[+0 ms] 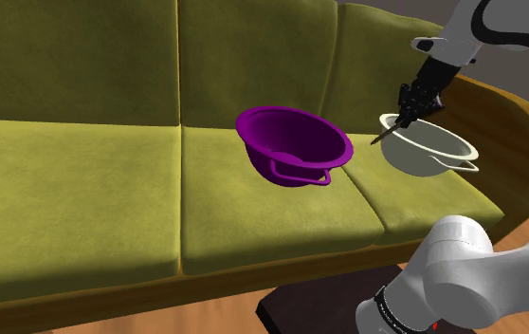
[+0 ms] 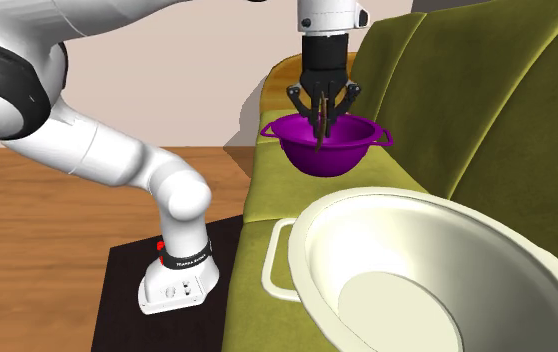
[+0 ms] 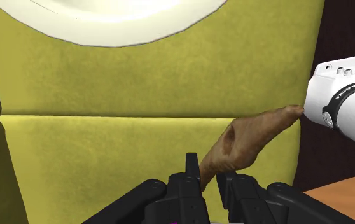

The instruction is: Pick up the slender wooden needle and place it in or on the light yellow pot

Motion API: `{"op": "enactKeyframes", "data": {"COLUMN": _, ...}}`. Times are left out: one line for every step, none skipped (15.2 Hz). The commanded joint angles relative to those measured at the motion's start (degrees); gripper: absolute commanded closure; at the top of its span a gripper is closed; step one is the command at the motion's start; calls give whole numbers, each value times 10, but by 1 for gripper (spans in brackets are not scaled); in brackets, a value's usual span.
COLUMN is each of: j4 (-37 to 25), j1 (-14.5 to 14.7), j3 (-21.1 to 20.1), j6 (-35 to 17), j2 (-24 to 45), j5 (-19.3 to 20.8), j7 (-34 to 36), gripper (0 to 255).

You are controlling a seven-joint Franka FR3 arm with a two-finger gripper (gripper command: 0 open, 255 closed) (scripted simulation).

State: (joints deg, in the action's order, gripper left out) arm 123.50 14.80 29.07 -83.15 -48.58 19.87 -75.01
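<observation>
Shoulder view: fingers (image 1: 407,112) clasp needle (image 1: 387,135) just beside pot (image 1: 426,161) rim

Bright, even light; soft shadows fall across the sofa (image 1: 82,180).

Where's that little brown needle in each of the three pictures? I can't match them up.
Shoulder view: brown needle at upper right, beside the rim of the pale pot.
Second exterior view: top centre, hanging in front of the purple bowl.
Wrist view: clasped between the fingers, green sofa cushion behind it.
Shared landmark: the pale pot.
</observation>
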Motion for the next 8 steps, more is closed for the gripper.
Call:
{"op": "enactKeyframes", "data": {"j4": -17, "j1": 0, "j3": 29, "j6": -1, "j2": 10, "j5": 15, "j7": -29, "gripper": 255}}
{"op": "enactKeyframes", "data": {"j4": -27, "j1": 1, "j3": 44, "j6": -2, "j2": 16, "j5": 22, "j7": -43, "gripper": 255}}
{"op": "enactKeyframes", "data": {"j4": -38, "j1": 3, "j3": 59, "j6": -3, "j2": 23, "j5": 28, "j7": -57, "gripper": 255}}
{"op": "enactKeyframes", "data": {"j4": -50, "j1": 5, "j3": 74, "j6": -4, "j2": 30, "j5": 34, "j7": -72, "gripper": 255}}
{"op": "enactKeyframes", "data": {"j4": -62, "j1": 8, "j3": 89, "j6": -5, "j2": 38, "j5": 39, "j7": -86, "gripper": 255}}
{"op": "enactKeyframes", "data": {"j4": -75, "j1": 12, "j3": 105, "j6": -6, "j2": 47, "j5": 43, "j7": -100, "gripper": 255}}
{"op": "enactKeyframes", "data": {"j4": -89, "j1": 16, "j3": 122, "j6": -7, "j2": 56, "j5": 47, "j7": -115, "gripper": 255}}
{"op": "enactKeyframes", "data": {"j4": -103, "j1": 21, "j3": 139, "j6": -8, "j2": 65, "j5": 51, "j7": -129, "gripper": 255}}
